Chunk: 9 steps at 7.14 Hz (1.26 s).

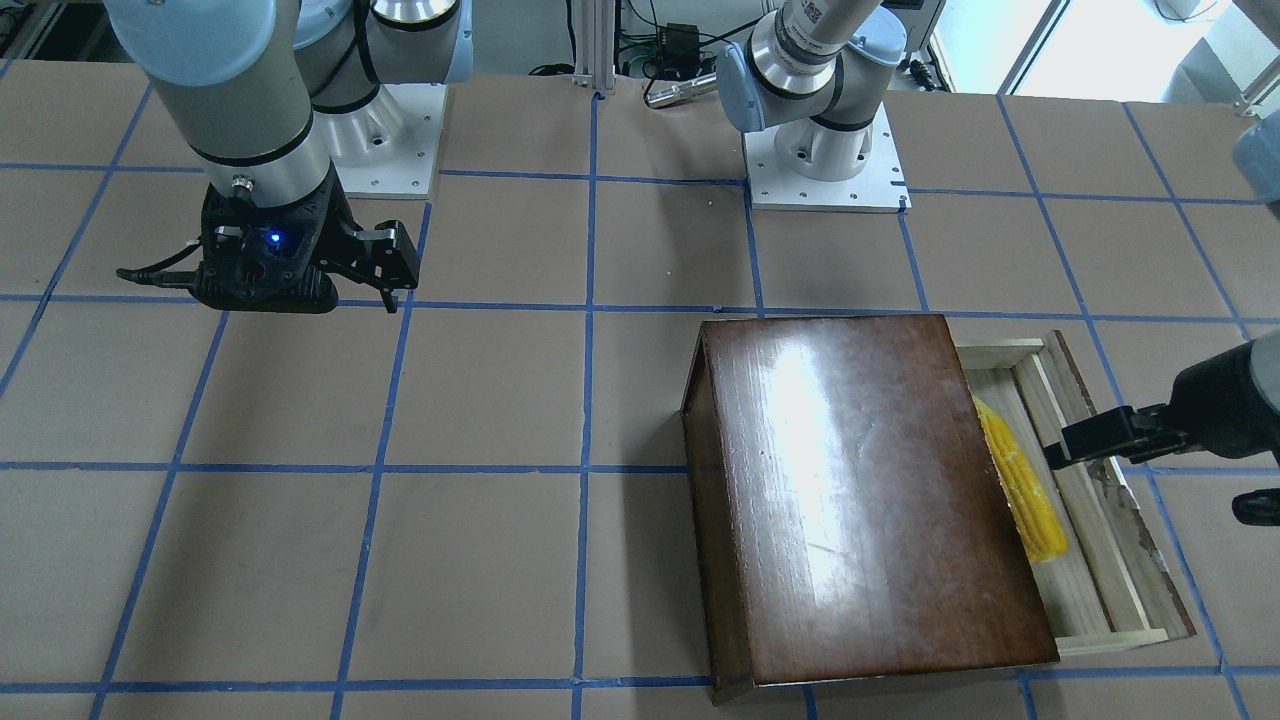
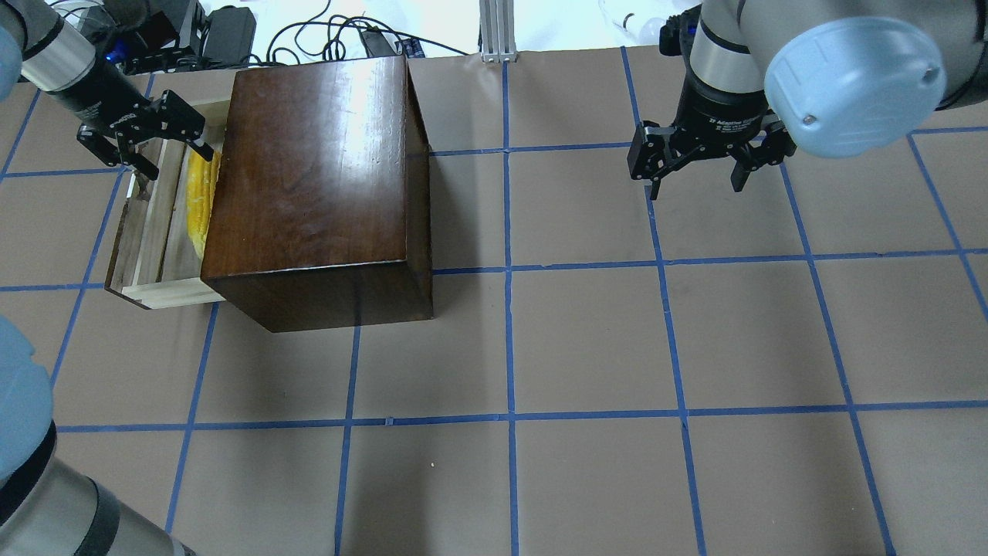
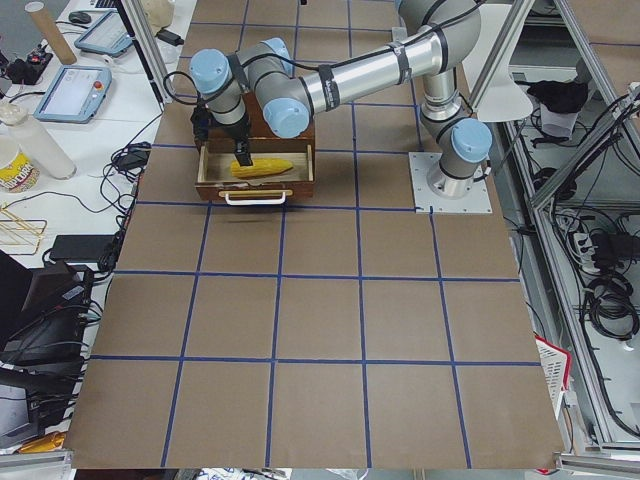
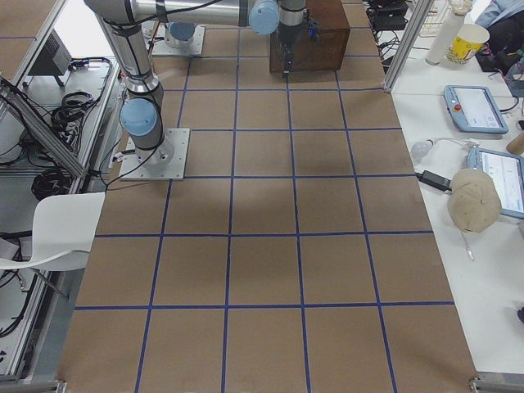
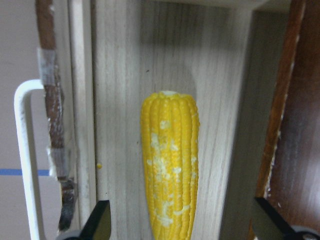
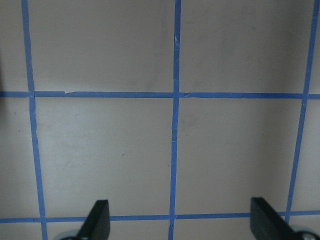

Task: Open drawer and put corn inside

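Note:
The drawer (image 1: 1090,560) is pulled out of the glossy dark-brown box (image 1: 860,490); it also shows in the overhead view (image 2: 147,232) and the left side view (image 3: 255,185). The yellow corn (image 1: 1022,482) lies flat on the drawer's pale-wood floor, next to the box; it also shows in the overhead view (image 2: 201,197) and the left wrist view (image 5: 170,170). My left gripper (image 2: 143,143) is open and empty, hovering above the drawer over the corn. My right gripper (image 2: 698,166) is open and empty over bare table, far from the box.
The whitish handle (image 5: 27,160) sits on the drawer's front panel. The brown table has a blue tape grid (image 2: 509,270). The arm bases (image 1: 825,160) stand at the table's robot side. Cables and an aluminium post (image 2: 494,27) lie beyond the far edge.

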Each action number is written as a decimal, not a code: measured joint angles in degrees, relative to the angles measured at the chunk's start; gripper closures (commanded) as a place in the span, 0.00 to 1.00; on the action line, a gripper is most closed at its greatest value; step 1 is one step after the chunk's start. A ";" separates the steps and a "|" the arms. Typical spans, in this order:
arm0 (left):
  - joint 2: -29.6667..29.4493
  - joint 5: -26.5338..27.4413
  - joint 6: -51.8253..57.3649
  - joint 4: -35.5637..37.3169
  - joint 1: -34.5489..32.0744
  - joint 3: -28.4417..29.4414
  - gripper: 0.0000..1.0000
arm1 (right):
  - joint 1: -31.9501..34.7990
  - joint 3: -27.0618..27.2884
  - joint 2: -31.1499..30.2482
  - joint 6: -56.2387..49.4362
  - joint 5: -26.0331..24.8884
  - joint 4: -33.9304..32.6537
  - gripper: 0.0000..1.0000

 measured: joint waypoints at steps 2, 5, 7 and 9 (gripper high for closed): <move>2.79 3.34 -2.22 -3.57 -4.36 3.15 0.00 | 0.00 0.00 -0.04 0.00 0.00 0.03 0.00; 7.29 6.28 -8.47 -4.10 -13.52 1.67 0.00 | 0.00 0.00 0.01 0.00 0.12 0.04 0.00; 8.56 6.56 -12.38 -3.79 -16.84 0.05 0.00 | 0.00 0.00 0.02 0.00 0.14 0.02 0.00; 9.89 5.84 -13.15 -3.73 -18.38 -2.08 0.00 | 0.00 0.00 0.00 0.00 0.12 0.00 0.00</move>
